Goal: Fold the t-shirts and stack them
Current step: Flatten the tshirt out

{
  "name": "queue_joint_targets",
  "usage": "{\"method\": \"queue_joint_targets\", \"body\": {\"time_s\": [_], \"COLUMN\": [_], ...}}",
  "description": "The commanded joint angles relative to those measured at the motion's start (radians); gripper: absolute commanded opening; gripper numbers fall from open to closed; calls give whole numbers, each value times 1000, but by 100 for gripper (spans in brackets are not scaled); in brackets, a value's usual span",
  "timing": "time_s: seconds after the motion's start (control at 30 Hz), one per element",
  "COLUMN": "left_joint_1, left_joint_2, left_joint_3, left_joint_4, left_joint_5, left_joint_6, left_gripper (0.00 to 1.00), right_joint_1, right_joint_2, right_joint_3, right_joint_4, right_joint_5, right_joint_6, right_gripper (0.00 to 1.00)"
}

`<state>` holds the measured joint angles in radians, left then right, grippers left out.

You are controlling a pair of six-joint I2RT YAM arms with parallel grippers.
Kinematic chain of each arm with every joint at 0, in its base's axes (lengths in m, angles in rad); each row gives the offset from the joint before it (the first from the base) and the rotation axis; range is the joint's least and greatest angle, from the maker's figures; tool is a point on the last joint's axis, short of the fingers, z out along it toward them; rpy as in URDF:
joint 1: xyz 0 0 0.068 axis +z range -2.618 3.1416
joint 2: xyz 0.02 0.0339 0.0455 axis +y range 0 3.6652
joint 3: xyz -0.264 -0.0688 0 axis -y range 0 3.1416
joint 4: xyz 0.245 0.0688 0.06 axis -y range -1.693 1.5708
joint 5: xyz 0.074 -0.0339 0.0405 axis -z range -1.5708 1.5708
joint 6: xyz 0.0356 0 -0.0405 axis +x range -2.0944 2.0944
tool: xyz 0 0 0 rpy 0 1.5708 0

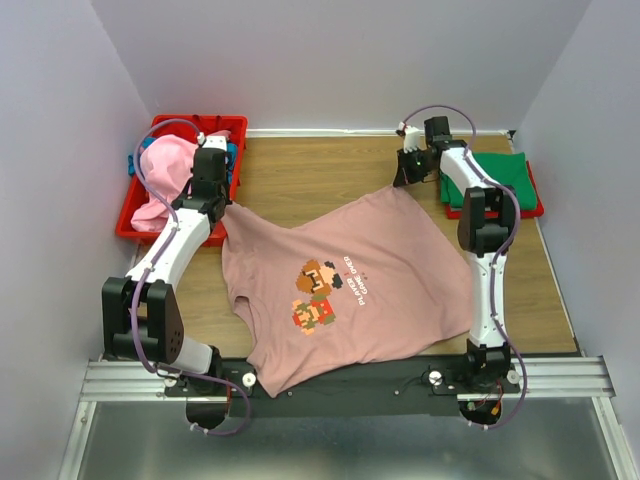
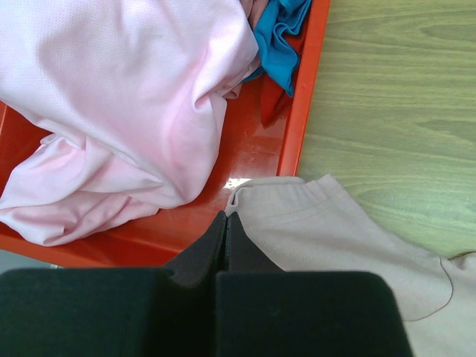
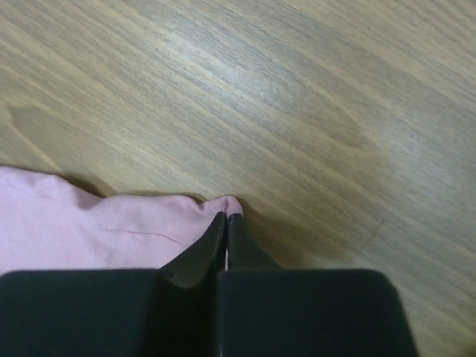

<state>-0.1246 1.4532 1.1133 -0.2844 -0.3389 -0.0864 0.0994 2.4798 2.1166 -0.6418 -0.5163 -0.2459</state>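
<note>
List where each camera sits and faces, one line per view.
Top external: high at the near edge, looking down at the table; left arm and right arm show.
Left wrist: looks down past its shut jaws at the red bin.
Right wrist: looks down past its shut jaws at the table.
Shared: all three show the printed shirt, pinched by both jaws.

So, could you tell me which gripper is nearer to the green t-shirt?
Right. The right gripper pinches a corner of the dusty-pink t-shirt beside the green t-shirt; the left gripper holds another corner by the red bin opposite.
</note>
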Motion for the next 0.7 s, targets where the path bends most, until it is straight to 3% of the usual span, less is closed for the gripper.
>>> {"method": "queue_joint_targets", "body": {"time_s": [0.0, 0.13, 0.37, 0.67], "left_joint_1": [6, 6, 6, 3], "left_joint_2": [-14, -89, -318, -559], "left_joint_3": [-12, -3, 85, 440], "left_joint_4": [40, 70, 139, 278], "left_joint_5": [21, 51, 93, 363], "left_joint_6": [2, 4, -27, -102], "left_gripper": [0, 0, 0, 0], "right_joint_1": [8, 10, 8, 8], "right_joint_2": [10, -109, -514, -976], "right_joint_3": [37, 25, -47, 100], "right_joint_4": [-24, -22, -33, -50], "right_joint_5": [33, 41, 35, 148], "right_joint_6": [-21, -29, -72, -132], "right_gripper": [1, 0, 0, 0]}}
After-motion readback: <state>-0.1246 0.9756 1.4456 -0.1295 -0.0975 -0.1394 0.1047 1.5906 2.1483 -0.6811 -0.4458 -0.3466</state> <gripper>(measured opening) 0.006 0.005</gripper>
